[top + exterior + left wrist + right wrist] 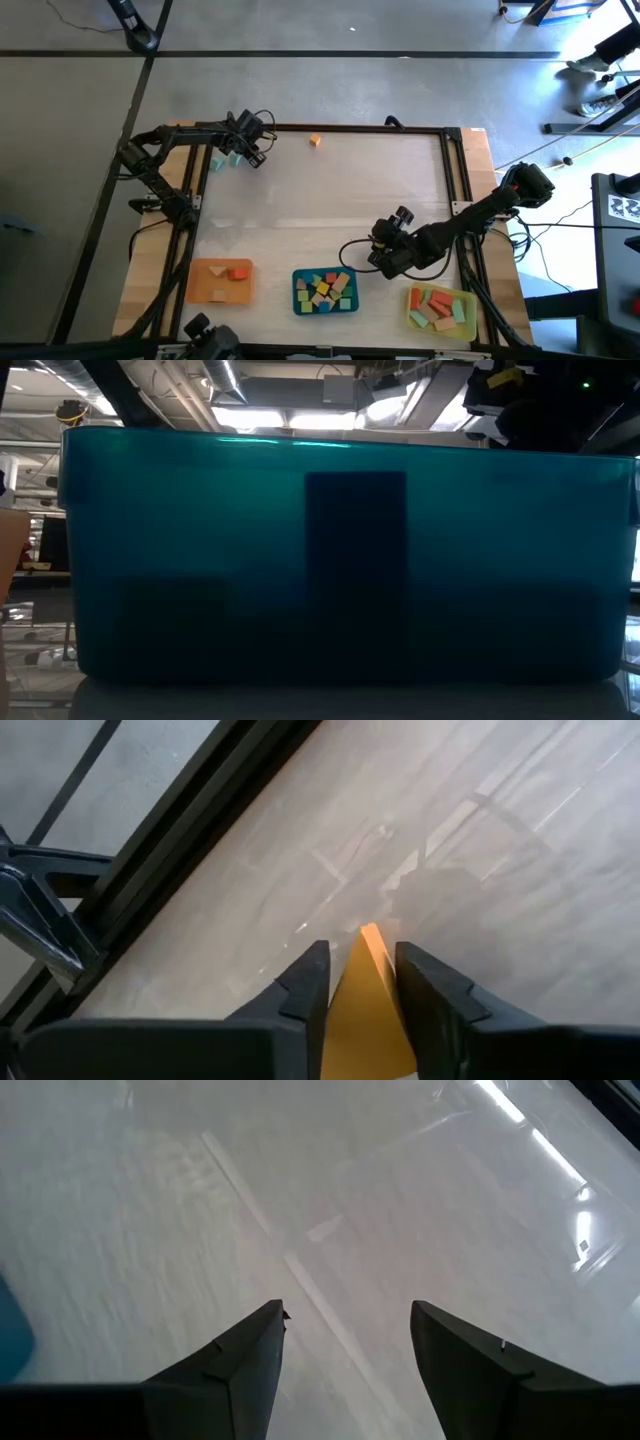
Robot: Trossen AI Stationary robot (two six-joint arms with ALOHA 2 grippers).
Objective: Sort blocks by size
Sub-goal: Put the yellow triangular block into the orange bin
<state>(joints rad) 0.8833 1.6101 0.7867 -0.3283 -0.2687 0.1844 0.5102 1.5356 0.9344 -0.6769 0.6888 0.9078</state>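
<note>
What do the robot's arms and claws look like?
Both arms are black, made of chunky jointed segments, with thin black cables looping alongside. The left arm and right arm match. Each claw, left claw and right claw, has two dark, flat, wedge-shaped fingers with angled tips. No markings show.

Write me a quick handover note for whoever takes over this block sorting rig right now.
Left gripper: at the table's far left corner, fingers closing around a yellow block; whether the grip is firm yet cannot be told.
Right gripper: open, empty, over bare table near the teal tray.
Things: orange tray holds a few blocks, teal tray and yellow tray hold many.
Done: most blocks are in trays.
Left: one orange block lies loose near the far edge, mint blocks sit by the left gripper, and the yellow one needs placing.
</note>
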